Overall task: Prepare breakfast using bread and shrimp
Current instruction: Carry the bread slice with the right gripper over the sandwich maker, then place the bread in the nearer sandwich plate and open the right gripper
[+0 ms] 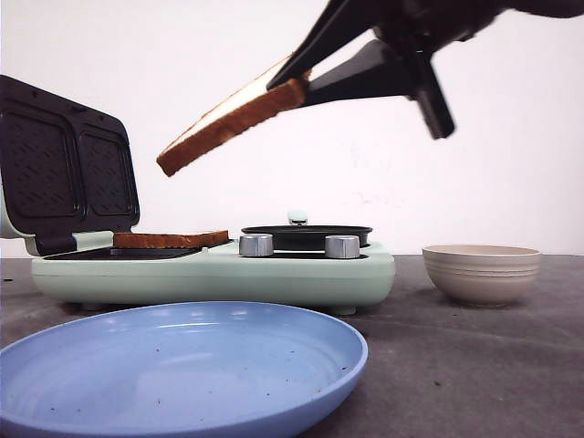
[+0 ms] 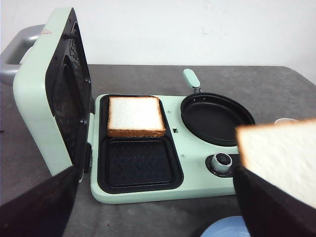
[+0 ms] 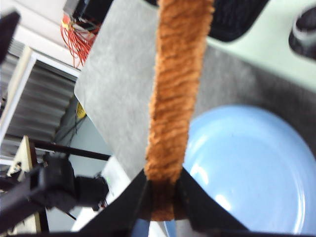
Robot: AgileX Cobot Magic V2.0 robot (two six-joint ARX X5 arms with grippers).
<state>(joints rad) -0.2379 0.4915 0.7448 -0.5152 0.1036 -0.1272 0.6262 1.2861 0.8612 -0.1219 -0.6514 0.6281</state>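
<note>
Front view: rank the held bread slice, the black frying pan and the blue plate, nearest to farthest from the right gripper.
1. Held bread slice: clamped in the right gripper, sticking out leftward.
2. Black frying pan: on the cooker, below the gripper.
3. Blue plate: lowest, at the table's front.

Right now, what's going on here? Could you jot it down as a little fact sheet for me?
Held slice: bread slice in the air, tilted, pinched at its crust edge by the right gripper
Other slice: second bread slice lying flat in the far well of the sandwich maker
Near well: empty
Lid: open, standing up
Round pan: empty
Blue plate: empty, in front of the maker
Beige bowl: right of the maker; contents hidden
Left gripper: open, holding nothing
</note>
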